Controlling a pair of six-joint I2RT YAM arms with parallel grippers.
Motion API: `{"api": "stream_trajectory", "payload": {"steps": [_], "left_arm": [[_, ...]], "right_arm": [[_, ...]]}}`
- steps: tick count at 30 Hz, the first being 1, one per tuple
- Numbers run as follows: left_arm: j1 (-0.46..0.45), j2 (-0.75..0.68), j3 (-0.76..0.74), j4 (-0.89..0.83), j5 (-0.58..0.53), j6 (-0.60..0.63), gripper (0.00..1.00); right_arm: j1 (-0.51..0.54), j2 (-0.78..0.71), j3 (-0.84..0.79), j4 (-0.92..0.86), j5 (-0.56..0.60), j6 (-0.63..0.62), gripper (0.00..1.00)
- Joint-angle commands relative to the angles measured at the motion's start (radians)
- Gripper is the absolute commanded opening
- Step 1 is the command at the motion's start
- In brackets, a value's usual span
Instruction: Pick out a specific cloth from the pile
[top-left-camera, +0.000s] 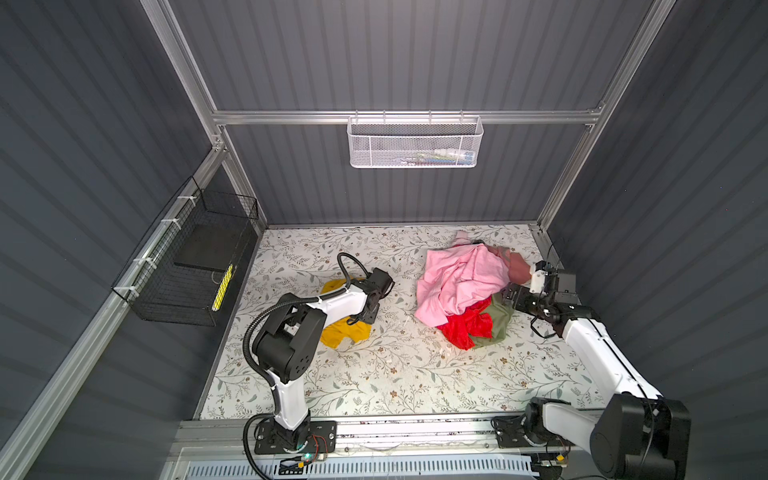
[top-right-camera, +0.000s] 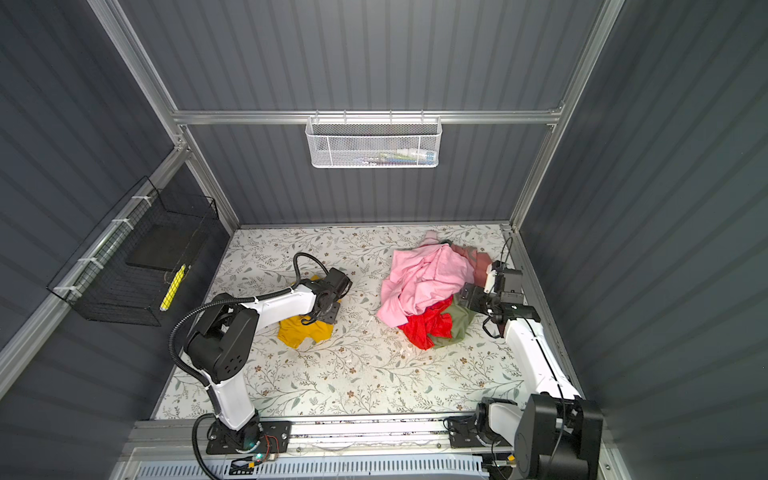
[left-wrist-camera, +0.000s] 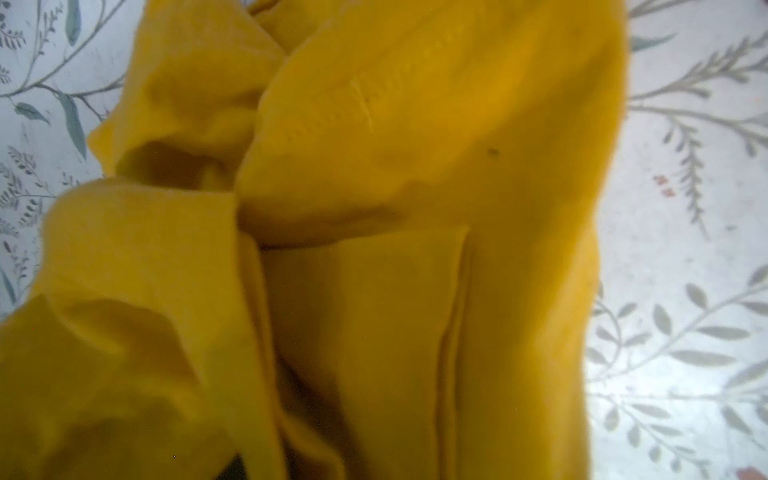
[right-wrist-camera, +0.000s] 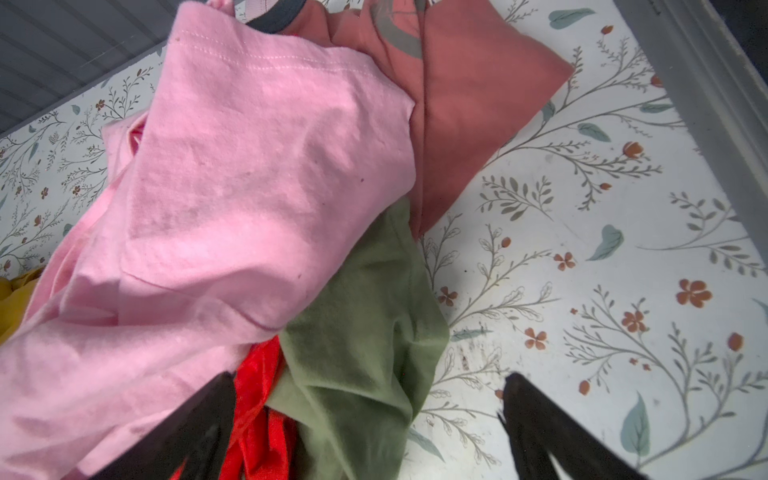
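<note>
1. since the cloth (top-left-camera: 347, 332) lies crumpled on the floral table (top-left-camera: 395, 374), well apart from the pile (top-left-camera: 465, 286) and to its left in both top views, the picking-out looks mostly done: no other garment touches it.
2. the left gripper (top-left-camera: 365, 309) hangs low over the cloth, on the side toward the pile. its wrist view is filled with mustard folds (left-wrist-camera: 374, 208) and shows no fingers, so whether it is spread or pinching fabric cannot be told.
3. the pile itself is a loose heap. the pink garment (top-left-camera: 461, 278) drapes over the top, the red cloth (top-left-camera: 465, 328) and the olive garment (top-left-camera: 500, 320) poke out at its near edge, and a dusty rose garment (right-wrist-camera: 478, 104) shows at its far side.
4. the right gripper (right-wrist-camera: 370, 378) sits just beside the pile's right edge, fingers spread wide and gripping nothing, the olive garment showing between them. it is probably parked clear of the left arm, or ready to steady the heap.
5. a white mesh basket (top-left-camera: 374, 141) hangs on the back rail, above and behind the pile. a few small coloured items lie along its bottom, too blurred to name.
6. a black wire basket (top-left-camera: 178, 291) is fixed to the wall far left of the pile, beyond the cloth. it holds a dark flat slab (top-left-camera: 205, 249) and a yellow stick-like thing (top-left-camera: 222, 287) leaning at its front wire.
</note>
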Motion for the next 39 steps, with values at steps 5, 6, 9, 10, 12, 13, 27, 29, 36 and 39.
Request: {"api": "stream_trajectory", "payload": {"steps": [5, 6, 9, 10, 12, 13, 27, 29, 36, 39], "left_arm": [[0.004, -0.026, -0.039, -0.003, 0.099, 0.036, 0.00], [0.006, -0.046, -0.039, 0.002, 0.092, 0.037, 0.00], [0.008, -0.116, -0.035, 0.028, 0.075, 0.064, 0.00], [0.008, -0.140, -0.030, 0.034, 0.066, 0.076, 0.00], [0.007, -0.194, -0.011, 0.037, 0.024, 0.103, 0.00], [0.008, -0.218, 0.003, 0.037, -0.002, 0.126, 0.00], [0.008, -0.308, 0.192, 0.118, -0.310, 0.603, 0.00], [0.020, -0.297, 0.182, 0.189, -0.304, 0.685, 0.00], [0.167, -0.225, 0.087, 0.472, -0.249, 0.856, 0.00], [0.232, -0.190, 0.037, 0.567, -0.173, 0.860, 0.00]], "right_arm": [[0.003, -0.003, 0.028, -0.017, 0.004, -0.009, 0.99], [0.004, -0.004, 0.028, -0.017, 0.003, -0.007, 0.99], [0.004, -0.009, 0.027, -0.013, -0.003, -0.008, 0.99], [0.004, -0.014, 0.025, -0.010, -0.004, -0.008, 0.99], [0.006, -0.028, 0.020, -0.002, -0.002, -0.008, 0.99], [0.005, -0.029, 0.017, 0.002, -0.003, -0.008, 0.99], [0.021, -0.154, -0.005, 0.056, 0.013, -0.008, 0.99], [0.025, -0.161, -0.013, 0.071, 0.007, -0.012, 0.99], [0.039, -0.174, -0.036, 0.105, 0.013, -0.028, 0.99], [0.043, -0.172, -0.036, 0.106, 0.014, -0.029, 0.99]]}}
